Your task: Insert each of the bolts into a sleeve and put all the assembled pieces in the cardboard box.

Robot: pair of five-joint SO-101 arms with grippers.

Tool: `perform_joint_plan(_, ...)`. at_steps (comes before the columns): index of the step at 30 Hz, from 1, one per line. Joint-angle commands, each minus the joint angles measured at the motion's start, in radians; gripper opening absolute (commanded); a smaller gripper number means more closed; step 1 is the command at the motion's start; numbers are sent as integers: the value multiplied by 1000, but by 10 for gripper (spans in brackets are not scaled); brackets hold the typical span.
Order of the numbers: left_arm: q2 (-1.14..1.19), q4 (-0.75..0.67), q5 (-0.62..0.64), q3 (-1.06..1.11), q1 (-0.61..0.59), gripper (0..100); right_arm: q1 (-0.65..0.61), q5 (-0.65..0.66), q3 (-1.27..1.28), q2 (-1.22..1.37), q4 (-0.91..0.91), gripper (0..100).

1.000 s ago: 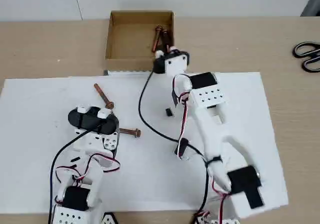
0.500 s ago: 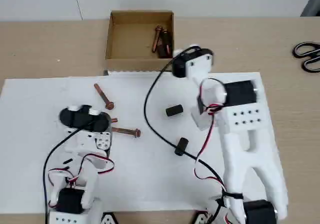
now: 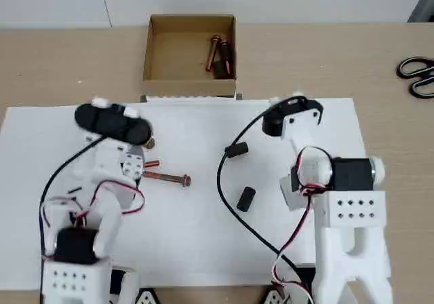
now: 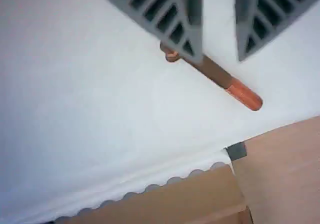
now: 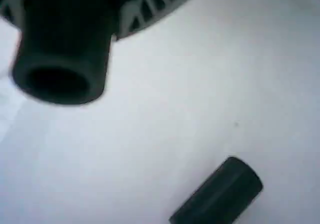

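Note:
The cardboard box [image 3: 163,53] stands at the far edge with assembled pieces [image 3: 218,53] in its right corner. My left gripper [image 3: 115,124] hovers open over a copper bolt [image 4: 215,74], which lies on the paper below the gap between its fingers [image 4: 175,19]. Two more bolts [image 3: 166,178] [image 3: 150,163] lie just to its right. My right gripper [image 3: 288,117] is over the paper's far right part. One black sleeve [image 3: 237,150] lies to its left and another, held between its fingers, looms close in the right wrist view [image 5: 60,59]. A third sleeve [image 3: 246,198] [image 5: 220,194] lies nearer the front.
A white paper sheet [image 3: 203,243] covers the wooden table, with the box wall [image 4: 175,199] at its far edge. Scissors [image 3: 415,73] lie at the far right. The right arm's black cable [image 3: 224,182] loops over the paper between the sleeves.
My right gripper has drawn back from the box to the paper's far right. My left gripper has moved away from the front and now hangs over the far bolt.

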Motion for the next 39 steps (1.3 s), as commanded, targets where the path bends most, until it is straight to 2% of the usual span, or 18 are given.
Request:
perform_joint_plan(1, 218, -3, -81, -139, 3, 47, 10, 12, 41, -59, -27, 4)
perform_joint_plan(12, 741, 149, -422, -398, 28, 46, 28, 52, 54, -74, -74, 4)
perform_joint_plan(17, 806, 262, -626, -455, 98, 46, 102, 61, 135, -74, -174, 4)
perform_joint_plan(22, 813, 307, -781, -432, 147, 48, 113, 61, 253, -74, -249, 4)
perform_joint_plan(28, 882, 301, -882, -412, 153, 92, 116, 61, 282, -74, -283, 4)
perform_joint_plan(39, 1146, 307, -927, -568, 161, 92, 117, 58, 282, -74, -294, 4)
